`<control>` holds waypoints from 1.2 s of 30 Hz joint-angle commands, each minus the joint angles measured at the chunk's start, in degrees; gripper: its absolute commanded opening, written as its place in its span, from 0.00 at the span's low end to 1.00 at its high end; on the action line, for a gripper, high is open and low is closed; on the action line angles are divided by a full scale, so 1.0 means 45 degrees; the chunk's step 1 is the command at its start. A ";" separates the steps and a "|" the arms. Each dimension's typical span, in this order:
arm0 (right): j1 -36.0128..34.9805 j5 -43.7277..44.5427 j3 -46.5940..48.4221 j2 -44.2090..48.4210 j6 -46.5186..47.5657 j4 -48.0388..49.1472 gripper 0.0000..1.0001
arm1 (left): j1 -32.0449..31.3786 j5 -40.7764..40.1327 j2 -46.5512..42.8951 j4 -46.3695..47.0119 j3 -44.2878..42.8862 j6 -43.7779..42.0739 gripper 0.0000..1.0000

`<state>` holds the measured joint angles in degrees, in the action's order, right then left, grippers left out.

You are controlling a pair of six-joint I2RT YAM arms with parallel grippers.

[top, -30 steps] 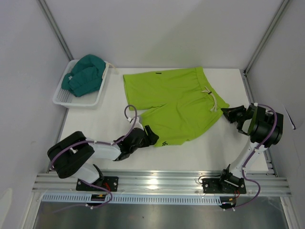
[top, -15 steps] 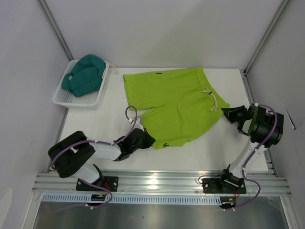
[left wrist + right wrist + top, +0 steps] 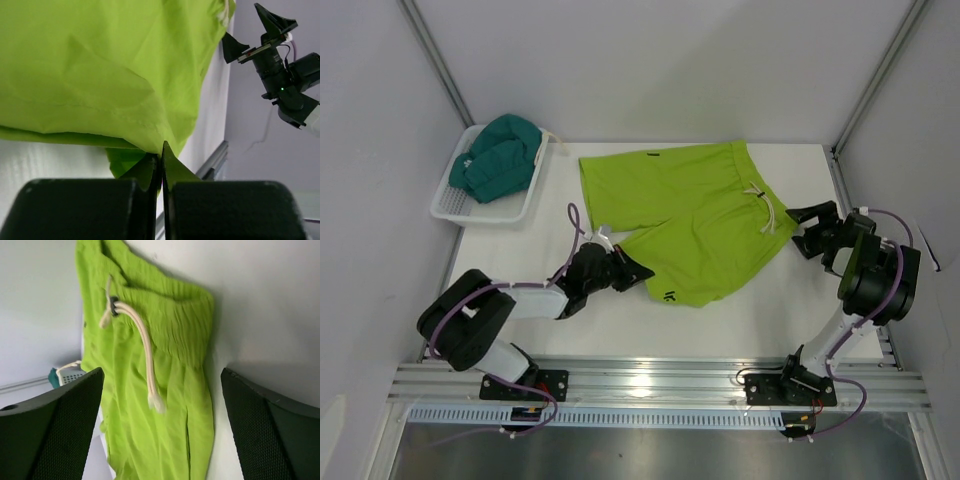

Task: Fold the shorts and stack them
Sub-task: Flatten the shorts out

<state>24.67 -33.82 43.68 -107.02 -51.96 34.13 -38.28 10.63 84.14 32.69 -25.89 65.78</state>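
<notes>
The lime green shorts (image 3: 690,215) lie spread flat on the white table, waistband and cream drawstring (image 3: 145,342) toward the right. My left gripper (image 3: 626,272) is shut on the hem of the near leg; in the left wrist view the green shorts (image 3: 100,75) run down into the closed tips of the left gripper (image 3: 161,150). My right gripper (image 3: 803,229) stands open just right of the waistband corner, holding nothing. In its own view the right gripper (image 3: 162,425) frames the green shorts (image 3: 170,405). The dark teal shorts (image 3: 498,155) sit bunched in the basket.
A white mesh basket (image 3: 448,205) stands at the back left corner of the table. Grey walls and metal frame posts close in the sides and back. An aluminium rail (image 3: 650,380) runs along the near edge.
My left gripper shut on the near leg hem and lifted it a little. My right gripper went from shut to wide open and shifted a little toward the back.
</notes>
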 commanded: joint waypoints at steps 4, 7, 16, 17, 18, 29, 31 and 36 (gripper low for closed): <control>0.0064 0.2321 -0.0877 0.2920 0.2094 -0.5411 1.00 | 0.0089 0.1309 0.0969 0.2030 -0.0575 0.1065 0.00; 0.0338 0.2145 -0.1678 0.4034 0.2367 -0.5884 0.99 | 0.0186 0.1697 0.1652 0.2907 -0.0633 0.1573 0.00; -0.0070 0.1229 -0.2653 0.5497 0.2602 -0.6158 0.89 | 0.0285 0.1879 0.1600 0.3773 -0.0187 0.2473 0.00; -0.0168 0.1169 -0.2791 0.5772 0.2641 -0.6236 0.89 | 0.0285 0.1721 0.1325 0.3501 0.0009 0.2376 0.00; -0.0381 0.1072 -0.2928 0.6065 0.2641 -0.6430 0.89 | 0.0304 0.1564 0.1032 0.2686 0.0088 0.2220 0.00; -0.5106 0.2768 -0.3789 1.0420 0.2253 -0.9301 0.74 | 0.0285 -0.1561 -0.1841 -0.4352 -0.0439 -0.0671 0.00; -0.6544 0.3352 -0.3808 1.0734 0.2037 -0.9420 0.68 | 0.0285 -0.1893 -0.1939 -0.4607 -0.0399 -0.0827 0.00; -0.9636 0.4955 -0.3516 1.1126 0.1277 -0.9948 0.73 | 0.0304 -0.2012 -0.1589 -0.4724 -0.0554 -0.0848 0.00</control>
<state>-12.67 -17.89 27.00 -58.11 -43.38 -7.94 -37.30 3.90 77.01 13.54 -26.83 64.16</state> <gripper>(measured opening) 0.712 0.005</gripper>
